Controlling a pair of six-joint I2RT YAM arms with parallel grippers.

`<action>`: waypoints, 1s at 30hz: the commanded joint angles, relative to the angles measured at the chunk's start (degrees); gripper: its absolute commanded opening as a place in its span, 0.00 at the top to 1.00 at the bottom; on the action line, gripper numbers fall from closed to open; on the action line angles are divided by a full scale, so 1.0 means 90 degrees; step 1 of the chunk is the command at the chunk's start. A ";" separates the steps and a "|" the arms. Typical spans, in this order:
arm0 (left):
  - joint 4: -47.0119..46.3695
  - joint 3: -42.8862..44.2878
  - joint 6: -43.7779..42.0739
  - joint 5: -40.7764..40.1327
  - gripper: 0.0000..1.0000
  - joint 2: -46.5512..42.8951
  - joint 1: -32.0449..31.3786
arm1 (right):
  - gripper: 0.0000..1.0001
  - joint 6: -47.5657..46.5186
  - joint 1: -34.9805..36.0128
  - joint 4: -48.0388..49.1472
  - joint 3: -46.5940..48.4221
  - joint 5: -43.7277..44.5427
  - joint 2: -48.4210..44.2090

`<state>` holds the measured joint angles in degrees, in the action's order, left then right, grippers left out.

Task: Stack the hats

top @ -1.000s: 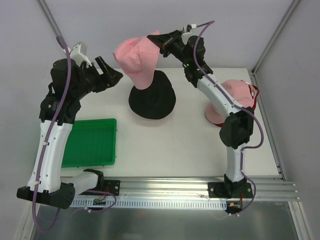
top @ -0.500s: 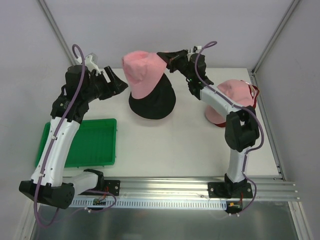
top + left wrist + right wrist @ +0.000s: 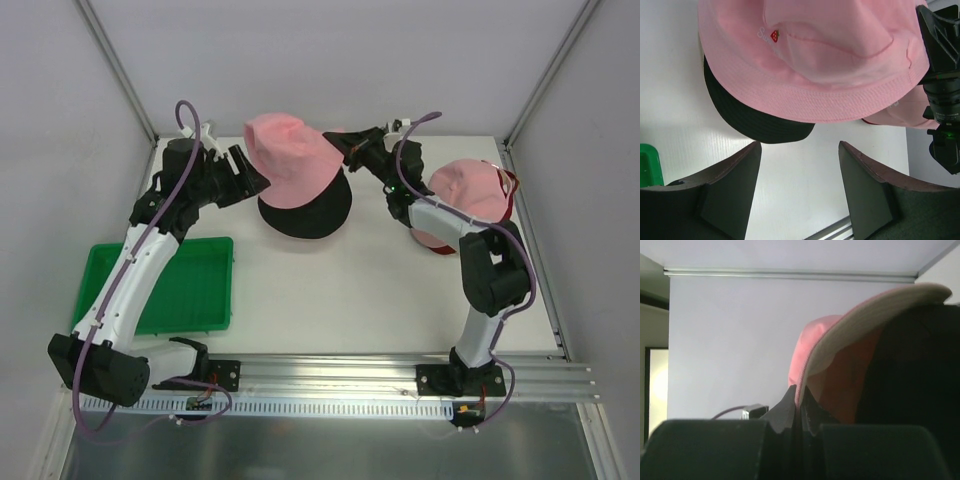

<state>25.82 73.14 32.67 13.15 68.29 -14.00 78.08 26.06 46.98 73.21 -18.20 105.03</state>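
Note:
A pink bucket hat [image 3: 295, 160] lies over a black bucket hat [image 3: 305, 212] at the table's back middle; both show in the left wrist view, pink [image 3: 820, 55] above black [image 3: 755, 125]. My right gripper [image 3: 345, 150] is shut on the pink hat's brim [image 3: 840, 350] at its right edge. My left gripper [image 3: 250, 175] is open and empty, just left of the two hats, its fingers [image 3: 735, 190] apart over bare table. A pink baseball cap [image 3: 470, 190] sits over a red cap at the right, partly hidden by my right arm.
A flat green tray [image 3: 175, 285] lies at the front left. The enclosure's back wall stands close behind the hats. A metal rail [image 3: 400, 375] runs along the table's near edge.
My right gripper has lowered the pink bucket hat from the air down onto the black hat. My left gripper has moved right, closer to the hats.

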 commanded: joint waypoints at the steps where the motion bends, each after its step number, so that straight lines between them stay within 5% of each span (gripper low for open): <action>1: -0.0398 -0.0138 0.0150 -0.0093 0.37 0.0087 -0.0105 | 1.00 0.0221 -0.0093 0.1039 -0.0370 -0.0283 -0.0401; 11: -0.0750 -0.0432 0.0287 -0.0191 0.39 0.0293 -0.0153 | 0.98 0.0269 -0.0425 0.1372 -0.1161 -0.0410 -0.0440; 19: -0.0750 -0.0373 0.0267 -0.0172 0.40 0.0332 -0.0163 | 0.83 0.0191 -0.0611 0.1352 -0.1415 -0.0537 -0.0391; 24: -0.0741 -0.0383 0.0247 -0.0162 0.41 0.0351 -0.0163 | 0.62 0.0172 -0.0660 0.1304 -0.1426 -0.0634 -0.0420; 30: -0.0750 -0.0383 0.0208 -0.0211 0.41 0.0342 -0.0163 | 0.59 -0.0101 -0.0718 0.0886 -0.1474 -0.0712 -0.0615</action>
<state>21.23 68.97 34.13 12.32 71.40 -15.03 78.72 20.23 54.35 60.05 -23.46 104.29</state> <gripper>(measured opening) 0.589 0.406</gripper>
